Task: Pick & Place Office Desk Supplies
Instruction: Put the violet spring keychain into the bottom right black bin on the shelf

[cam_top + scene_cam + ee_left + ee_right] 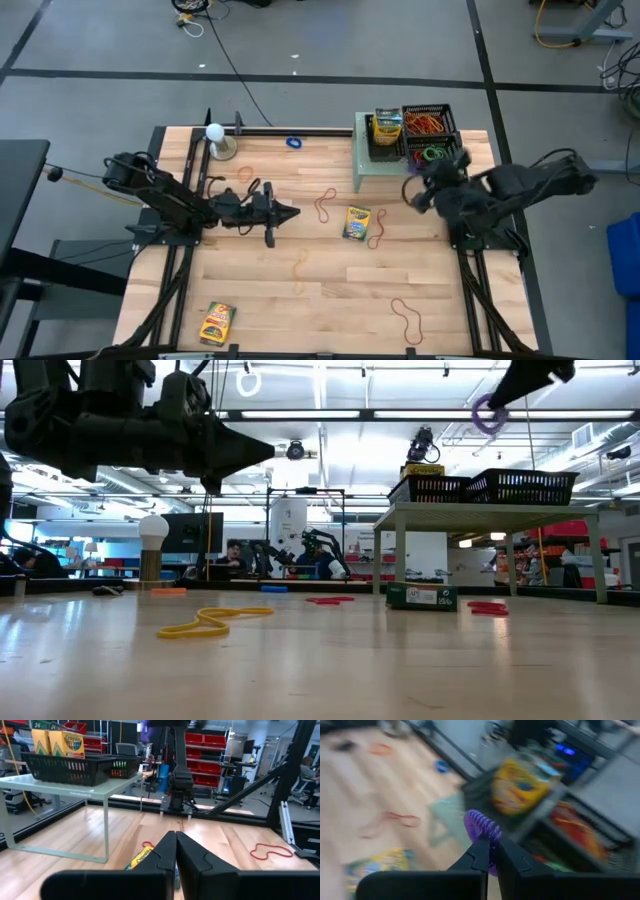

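From above, the right gripper [412, 193] hangs just off the front corner of the pale green raised shelf [372, 168], and the three black mesh baskets [412, 132] on that shelf sit right beside it. One basket carries the upright yellow crayon boxes [387, 127], another a tangle of red and orange rubber bands [428, 128], the third green and red ones. The left gripper [290, 212] is out over the middle of the wooden tabletop [330, 290], fingers pressed together with nothing between them. A flat yellow-green crayon box [357, 222] lies a little beyond its tips, with a red rubber-band loop [326, 206] between the two. Another crayon box [216, 322] lies near the front left edge, well apart from both grippers.

Down at tabletop level, the right gripper is up high, a purple coiled rubber band [487, 415] dangling from it above the baskets. A yellow loop [210, 622] lies flat in the foreground, and the white ball on its small stand [153, 545] stands at the far left.

Left wrist view: dark fingers [162, 856] closed tip to tip, the flat crayon box peeking out just past them, a red loop [270, 851] off to one side.

Right wrist view: the fingers [479, 856] pinch the purple band, coil standing up from the tips, with the blurred baskets beyond.
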